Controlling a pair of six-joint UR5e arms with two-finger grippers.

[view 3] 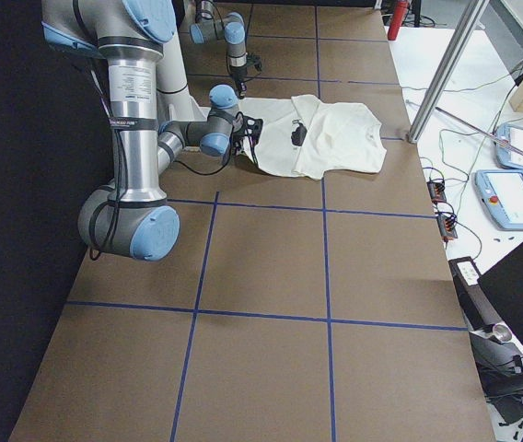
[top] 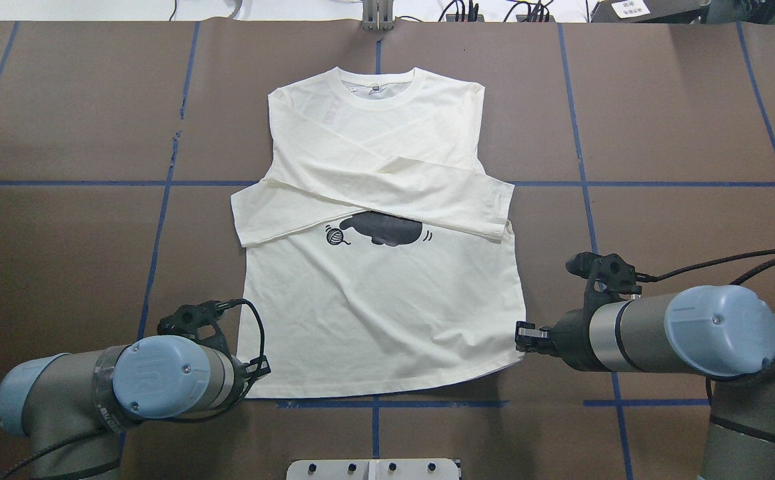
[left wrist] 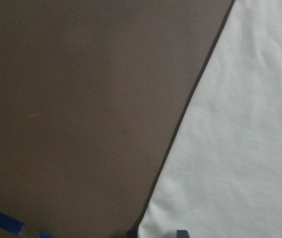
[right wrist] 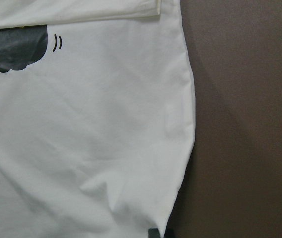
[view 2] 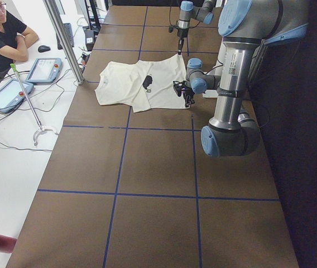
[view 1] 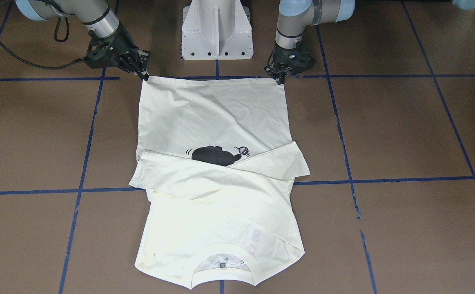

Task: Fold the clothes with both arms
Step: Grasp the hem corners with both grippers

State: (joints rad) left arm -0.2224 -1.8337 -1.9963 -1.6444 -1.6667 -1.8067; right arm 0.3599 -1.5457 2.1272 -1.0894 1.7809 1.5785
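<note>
Lying flat, cream shirt (top: 380,313), sleeves (top: 374,193) crossed over cat (top: 384,230), right claw (view 1: 144,75) pinching hem (top: 374,389), left claw (view 1: 280,78) apart

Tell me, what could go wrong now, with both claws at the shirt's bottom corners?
1. The left gripper and right gripper meet the shirt only at the very corners of its hem; a thin grip might slip or catch one layer.
2. The sleeves lie loosely crossed over the chest; lifting the hem could drag them askew.

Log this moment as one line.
phase: bottom-hem grasp; cream-white long-sleeved cat-print shirt: flat, sleeves crossed; left tool: open, at hem corner; right tool: shut on opposite hem corner
</note>
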